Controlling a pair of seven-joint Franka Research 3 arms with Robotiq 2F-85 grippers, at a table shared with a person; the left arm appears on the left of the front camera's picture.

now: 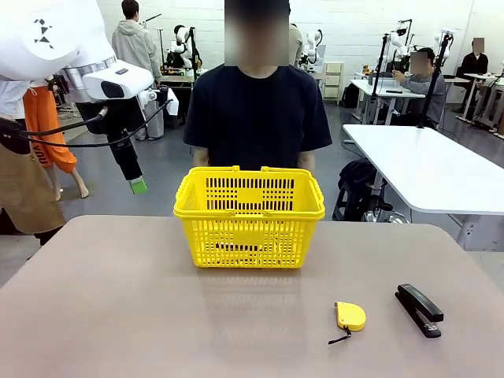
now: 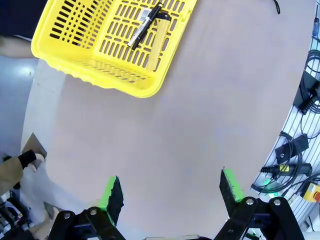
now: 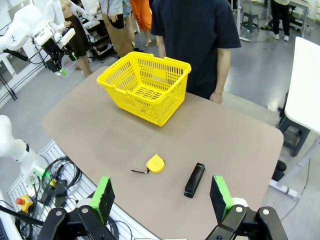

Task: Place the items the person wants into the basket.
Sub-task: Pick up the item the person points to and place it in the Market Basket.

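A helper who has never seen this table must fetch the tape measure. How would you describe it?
Start at the yellow basket at the table's far middle, then come toward the near edge, right of centre. The tape measure is the small yellow case trailing a thin cord, lying left of the long black stapler.

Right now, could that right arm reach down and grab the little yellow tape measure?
Probably yes. The right end effector hangs open above the table's near edge, and the tape measure lies in the open below it, apart from the stapler, with nothing between them.

basket [image 1: 249, 219] mid-table, before person [image 1: 260, 110] | tape measure [image 1: 350, 316] left of stapler [image 1: 419, 309]
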